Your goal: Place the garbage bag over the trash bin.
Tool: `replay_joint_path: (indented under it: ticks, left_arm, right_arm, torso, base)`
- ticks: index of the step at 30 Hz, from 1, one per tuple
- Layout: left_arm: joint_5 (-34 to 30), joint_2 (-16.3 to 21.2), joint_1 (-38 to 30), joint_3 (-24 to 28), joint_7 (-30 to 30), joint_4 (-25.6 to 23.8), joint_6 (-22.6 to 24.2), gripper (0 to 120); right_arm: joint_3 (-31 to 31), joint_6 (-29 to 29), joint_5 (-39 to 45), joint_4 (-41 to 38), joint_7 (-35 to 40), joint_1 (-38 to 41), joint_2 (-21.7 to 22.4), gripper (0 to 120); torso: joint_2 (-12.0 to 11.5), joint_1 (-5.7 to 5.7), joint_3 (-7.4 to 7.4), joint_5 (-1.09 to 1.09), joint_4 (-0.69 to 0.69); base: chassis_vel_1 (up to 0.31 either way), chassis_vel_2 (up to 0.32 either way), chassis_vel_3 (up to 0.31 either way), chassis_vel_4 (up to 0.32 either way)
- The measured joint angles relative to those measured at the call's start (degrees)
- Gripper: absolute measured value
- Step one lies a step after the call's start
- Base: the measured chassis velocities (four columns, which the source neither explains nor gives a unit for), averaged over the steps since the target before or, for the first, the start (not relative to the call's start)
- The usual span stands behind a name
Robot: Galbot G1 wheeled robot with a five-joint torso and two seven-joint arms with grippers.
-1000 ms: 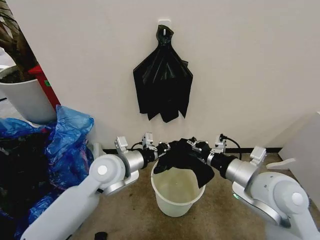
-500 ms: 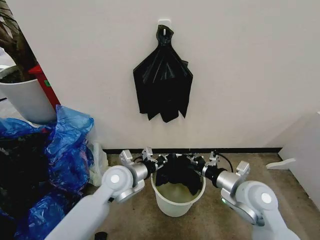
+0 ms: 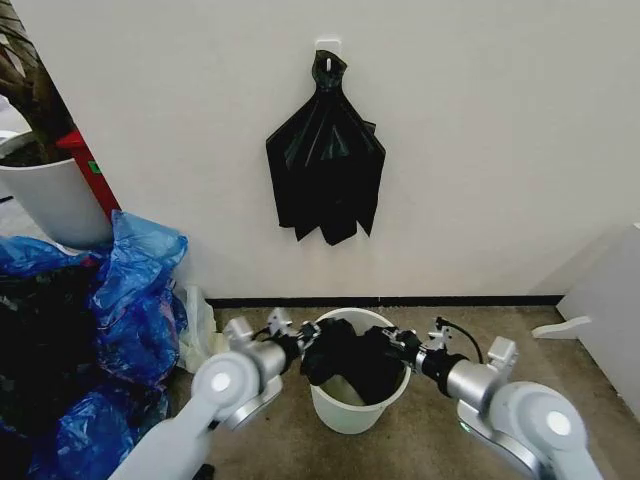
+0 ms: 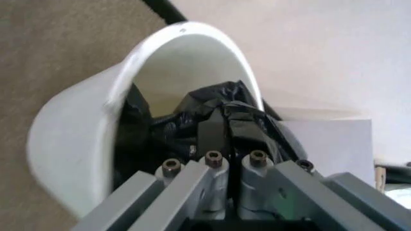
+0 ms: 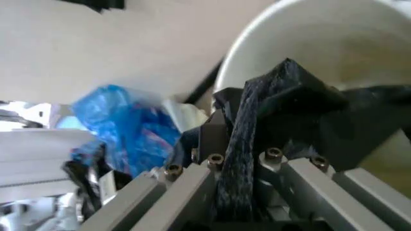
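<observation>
garbage bag (image 3: 352,358) bunched inside trash bin (image 3: 345,410), held by left claw (image 3: 305,345), right claw (image 3: 396,345)

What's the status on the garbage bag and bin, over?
Left gripper and right gripper both shut on garbage bag, at the bin's mouth. Bag sagging inside trash bin, rim not covered yet. Nothing in the way.

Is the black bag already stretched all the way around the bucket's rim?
No: the garbage bag hangs bunched inside the trash bin, whose far rim is bare.
</observation>
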State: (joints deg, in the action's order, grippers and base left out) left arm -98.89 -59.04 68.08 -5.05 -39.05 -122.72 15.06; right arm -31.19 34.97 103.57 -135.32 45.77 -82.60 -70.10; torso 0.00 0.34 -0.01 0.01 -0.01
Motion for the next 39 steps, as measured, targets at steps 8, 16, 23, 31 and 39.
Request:
replay_joint_path:
  ticks: [8, 16, 23, 31, 39]
  left_arm:
    - [1.5, 1.0, 4.4, -0.8, -3.0, -5.5, -1.7, 0]
    - [6.0, 1.1, 8.1, -1.8, -5.7, -7.1, -3.2, 0]
    - [10.4, -0.5, 9.6, -1.0, -5.8, -3.2, -3.9, 0]
    - [15.3, -3.4, 11.2, 0.3, -4.2, -1.6, -3.9, 0]
    - [24.7, -0.7, 14.5, -0.1, 3.0, -5.9, -4.6, 0]
  right_arm:
    - [0.2, -0.5, 5.5, -7.0, 20.4, 0.0, 1.2, 0]
    - [1.4, -2.1, 5.9, -6.8, 29.5, -1.5, 0.8, 0]
    - [2.3, -1.5, 3.4, -4.4, 28.3, -3.7, -1.4, 0]
    - [2.8, -1.5, 2.9, -4.5, 28.6, -6.1, -2.5, 0]
    - [1.0, -2.6, 3.5, -6.4, 29.7, -5.0, -1.3, 0]
  torso:
    - [0.0, 0.00, 0.00, -0.01, -0.01]
    - [0.0, 0.00, 0.00, 0.00, -0.01]
    - [0.0, 0.00, 0.00, 0.00, -0.01]
    - [0.0, 0.00, 0.00, -0.01, -0.01]
    - [0.0, 0.00, 0.00, 0.00, 0.00]
  base:
    - [0.000, 0.000, 0.000, 0.000]
    - [0.000, 0.000, 0.000, 0.000]
    - [0.000, 0.000, 0.000, 0.000]
    - [0.000, 0.000, 0.000, 0.000]
    - [0.000, 0.000, 0.000, 0.000]
